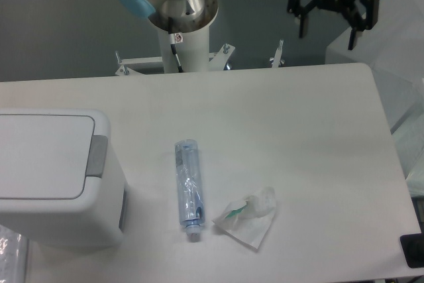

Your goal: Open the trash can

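Far left of the open, empty hand [328,33] sits the lidded trash can [56,177].

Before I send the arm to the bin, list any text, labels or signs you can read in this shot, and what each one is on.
None can be read with confidence.
Tool: a pale line of lettering on its black body, too blurred to read.
Robot base column: a small red and white sticker, too small to read.
Trash can, bottle, crumpled wrapper: no legible print visible.
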Tool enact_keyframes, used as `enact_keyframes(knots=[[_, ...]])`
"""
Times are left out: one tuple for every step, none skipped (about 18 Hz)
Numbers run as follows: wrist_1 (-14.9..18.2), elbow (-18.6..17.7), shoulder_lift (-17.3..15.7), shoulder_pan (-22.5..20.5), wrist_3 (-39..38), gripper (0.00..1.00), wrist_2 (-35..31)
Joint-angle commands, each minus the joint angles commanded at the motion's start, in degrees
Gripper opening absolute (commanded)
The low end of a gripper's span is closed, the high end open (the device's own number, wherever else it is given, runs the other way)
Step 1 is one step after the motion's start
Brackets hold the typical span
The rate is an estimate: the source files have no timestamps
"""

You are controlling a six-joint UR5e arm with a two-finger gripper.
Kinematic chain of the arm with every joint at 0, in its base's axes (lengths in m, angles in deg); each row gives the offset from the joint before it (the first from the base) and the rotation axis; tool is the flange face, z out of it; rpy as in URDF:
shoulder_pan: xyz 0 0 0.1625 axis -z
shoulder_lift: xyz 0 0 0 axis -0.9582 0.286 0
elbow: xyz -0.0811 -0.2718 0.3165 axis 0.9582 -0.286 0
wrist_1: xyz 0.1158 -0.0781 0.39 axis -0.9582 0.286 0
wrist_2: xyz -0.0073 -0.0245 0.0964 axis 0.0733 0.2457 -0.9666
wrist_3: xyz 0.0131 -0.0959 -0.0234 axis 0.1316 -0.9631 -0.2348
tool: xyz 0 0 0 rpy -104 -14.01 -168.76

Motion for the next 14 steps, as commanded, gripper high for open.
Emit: enact_keyframes(knots=[[0.0,-0.09,-0.17,0.45,-2.8,1.0,0.44],[0.0,-0.09,-0.26,1.32,-6.66,1.0,1.14],[-0.09,0.0,-0.18,3.24,-11.05,1.0,2.54],[-0.44,0.0,-0.09,4.83,-14.92,1.0,3.95],[-1.48,-0.09,0.0,5.98,-17.57,1.0,4.57],[-2.45,-0.61,0.17,7.47,-19.51,1.0,4.58],[-3.07,-1.05,0.26,9.31,-21.62,1.0,4.67],[-3.42,-1.05,0.35,10.81,-24.86,1.0,4.67],[-3.86,-0.62,0.96,12.21,-29.33,1.0,4.67],[-4.56,-0.09,1.66,14.06,-33.2,1.0,4.67],[-5.96,0.09,2.28,15.99,-36.02,1.0,4.49],[-7.45,-0.09,2.72,16.88,-38.14,1.0,4.4],[-9.21,-0.09,3.16,17.23,-40.51,1.0,4.58],[-10.71,-0.26,3.69,18.02,-43.23,1.0,4.67]])
